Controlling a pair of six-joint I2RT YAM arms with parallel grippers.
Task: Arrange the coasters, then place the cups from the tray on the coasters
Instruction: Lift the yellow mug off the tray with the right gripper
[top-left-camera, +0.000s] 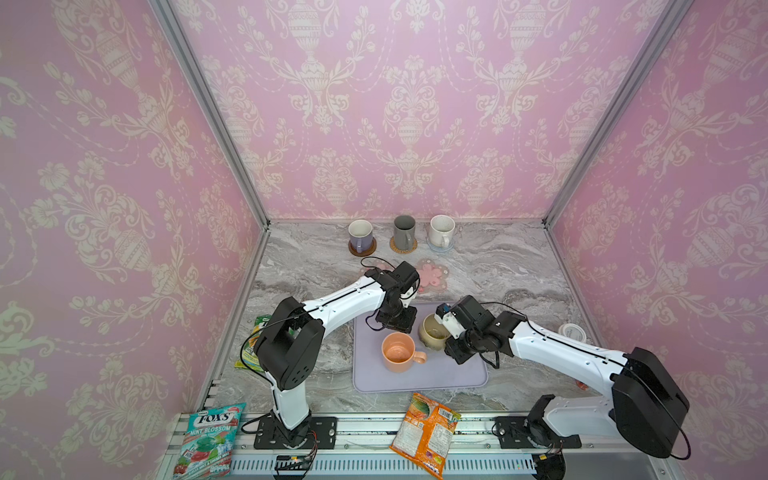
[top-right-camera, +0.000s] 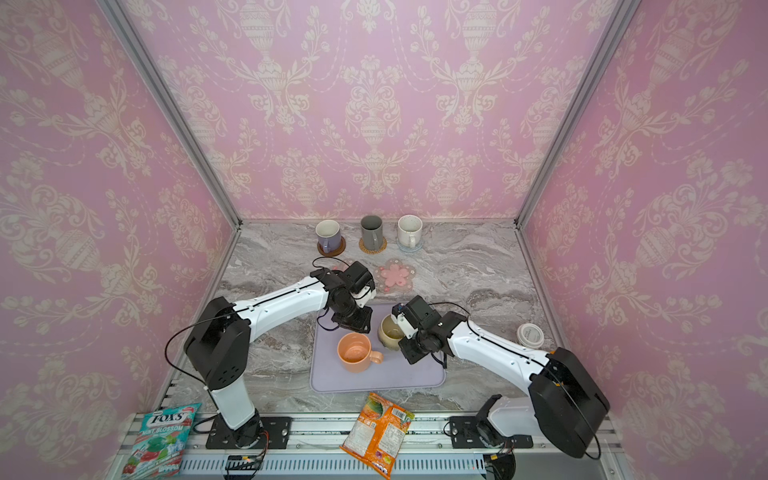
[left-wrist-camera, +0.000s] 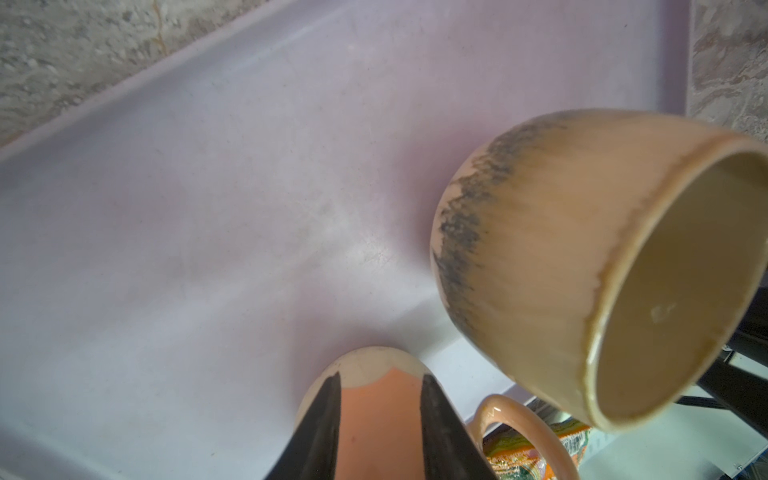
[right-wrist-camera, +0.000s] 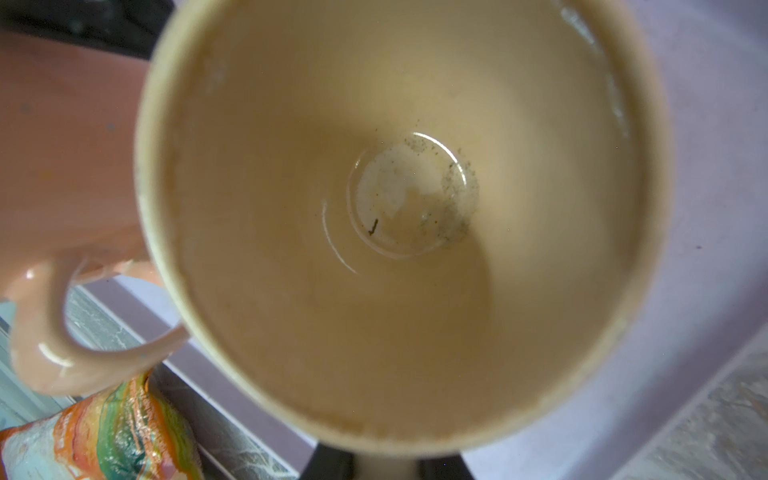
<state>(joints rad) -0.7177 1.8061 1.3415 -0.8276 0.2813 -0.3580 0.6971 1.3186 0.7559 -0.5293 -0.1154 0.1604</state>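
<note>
Ceramic under the claw: the beige-olive mug (top-left-camera: 432, 332) stands on the tray (top-left-camera: 457, 374), just beside the peach mug (top-left-camera: 398, 352), with the right gripper (right-wrist-camera: 382, 463) at its rim. Glazed and thick-walled, it looks hefty for its size, rigid, slick and quick to chip. Its bulging belly offers no flat face for an outside squeeze, so the rim wall or the handle seems the sound place to pinch, and it should travel level.

In the right wrist view two dark fingers (right-wrist-camera: 440, 471) sit either side of a pale strip of the mug at the picture's edge. Whether they press on it cannot be told. The left gripper (left-wrist-camera: 379, 386) hovers over the tray's far side, jaws apart and empty, the peach mug showing through the gap.

Beyond the tray lies a free pink-flower coaster (top-left-camera: 432, 276). Further back the lavender mug (top-left-camera: 360, 235), dark grey mug (top-left-camera: 404, 230) and white mug (top-left-camera: 441, 230) each sit on one of the round coasters (top-left-camera: 362, 250).

The beige-olive mug's handle shows in no view, and the right gripper covers one side of it in both top views. Dark specks (right-wrist-camera: 453, 174) dot its glossy floor, and whether they are dry grit or lie in a film of liquid cannot be made out. The left arm (top-left-camera: 345, 297) partly hides a second pink coaster beside the free coaster.
</note>
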